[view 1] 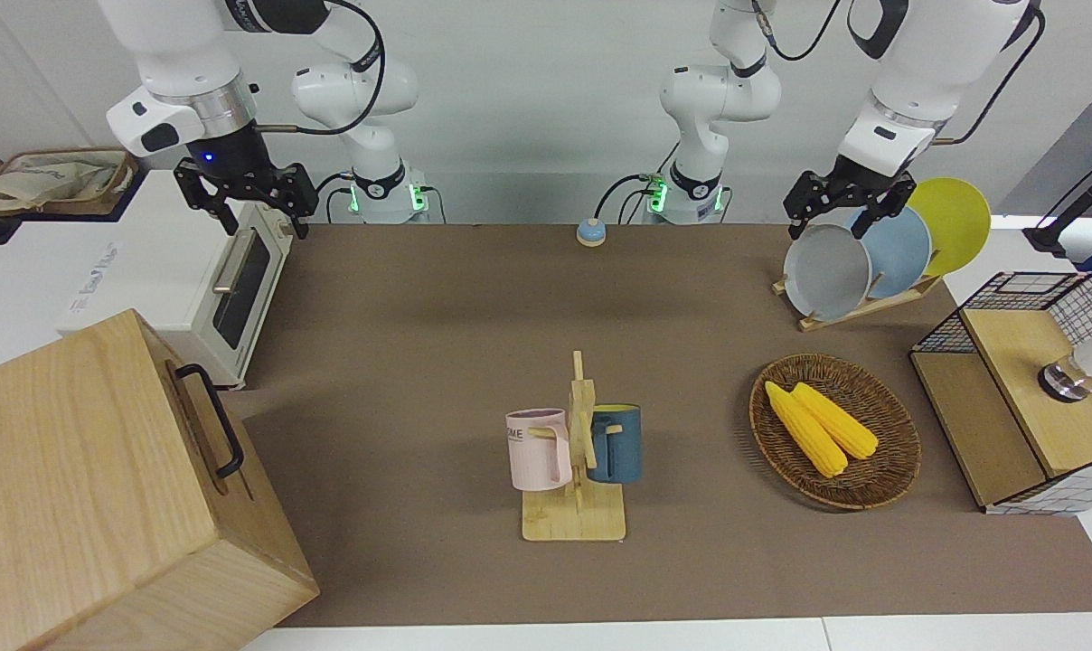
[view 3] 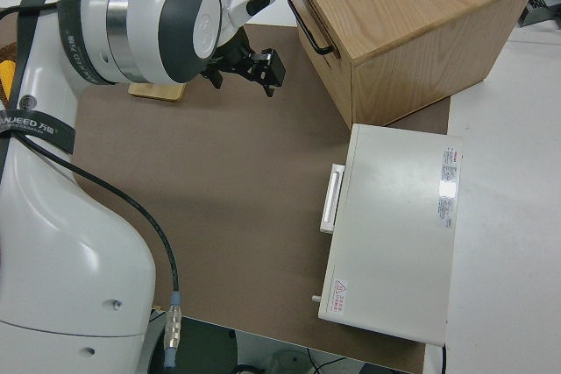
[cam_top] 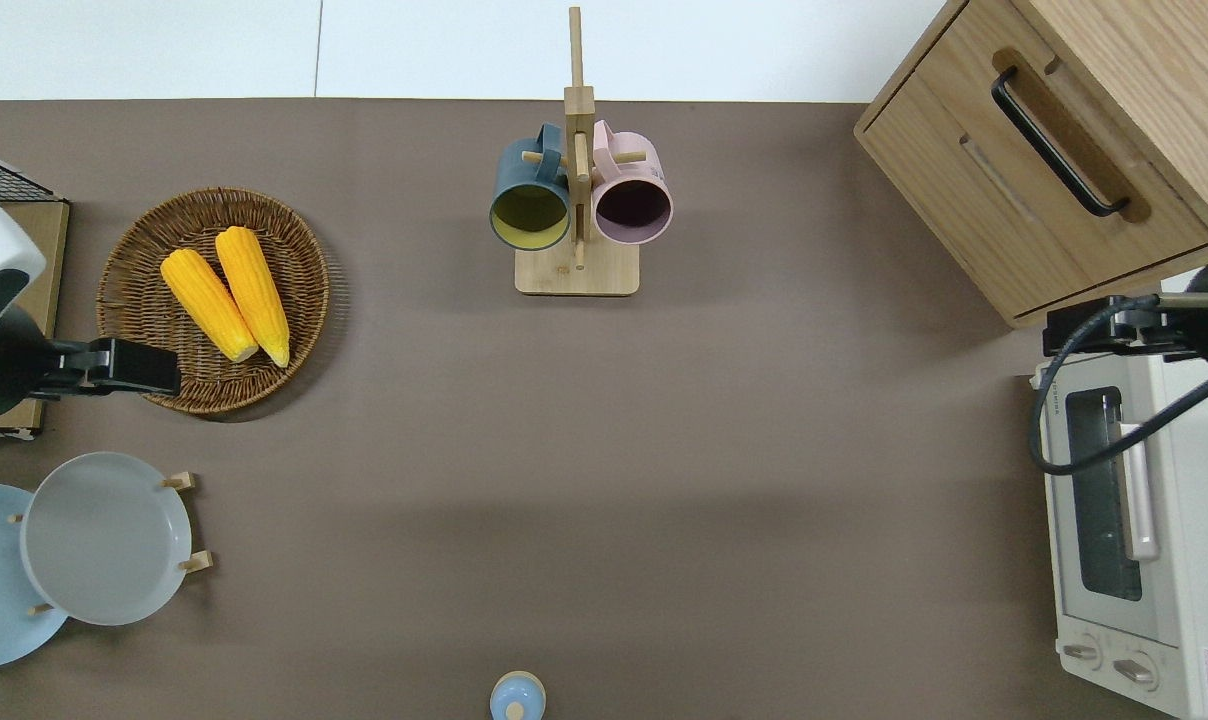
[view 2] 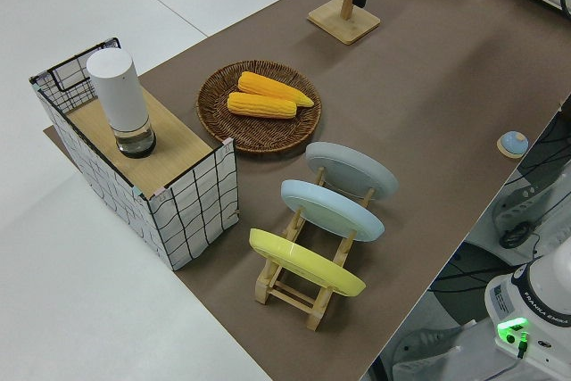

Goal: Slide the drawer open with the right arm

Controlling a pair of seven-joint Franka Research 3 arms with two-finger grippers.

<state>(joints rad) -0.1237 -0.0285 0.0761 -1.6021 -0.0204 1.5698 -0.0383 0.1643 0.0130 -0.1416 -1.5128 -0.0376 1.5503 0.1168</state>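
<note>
I'm in the approach: my right claw [view 1: 243, 201], fingers spread wide and holding nothing, hangs high by the toaster oven's [cam_top: 1124, 520] end next to the wood box. The drawer [cam_top: 1039, 180], shut, sits in the wood box farther from the robots, at the right arm's end of the tabletop [cam_top: 604, 450]. Next I must reach its black handle [cam_top: 1057, 141] and close on it. Overhead, the claw is partly cut off. The left arm is parked.
</note>
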